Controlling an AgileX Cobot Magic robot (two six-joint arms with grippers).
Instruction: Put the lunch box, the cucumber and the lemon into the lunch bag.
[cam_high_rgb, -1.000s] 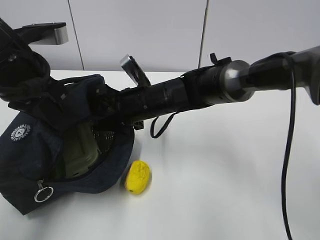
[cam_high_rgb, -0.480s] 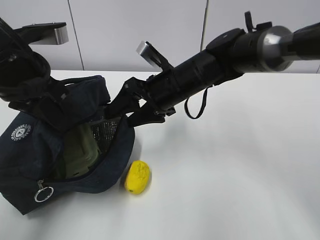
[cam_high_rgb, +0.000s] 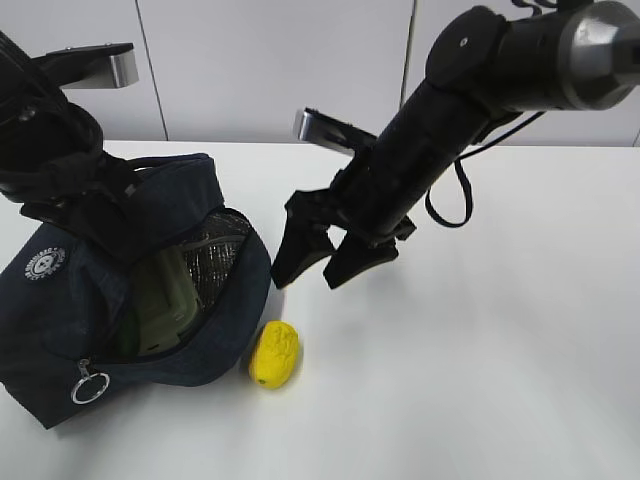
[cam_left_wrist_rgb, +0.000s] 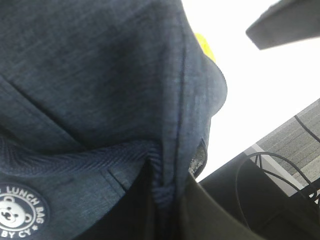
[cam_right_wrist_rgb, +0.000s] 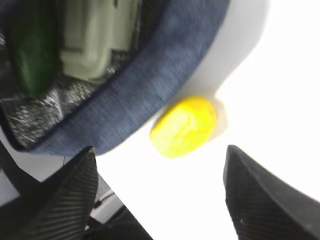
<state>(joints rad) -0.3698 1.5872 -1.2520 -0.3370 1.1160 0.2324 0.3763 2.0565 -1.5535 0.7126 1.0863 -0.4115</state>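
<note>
the lunch bag is dark navy woven cloth, matt, with a crinkled silver foil-like lining and a shiny metal ring pull. the lemon has a bumpy, slightly glossy yellow skin. the lunch box lid looks like matt sage-green plastic. the desk is smooth white.

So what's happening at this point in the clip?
The left gripper is shut on the rim fabric of the lunch bag, holding its mouth open. The lunch box and the cucumber are already inside. The lemon lies on the table beside the bag, with the open, empty right gripper above it.
</note>
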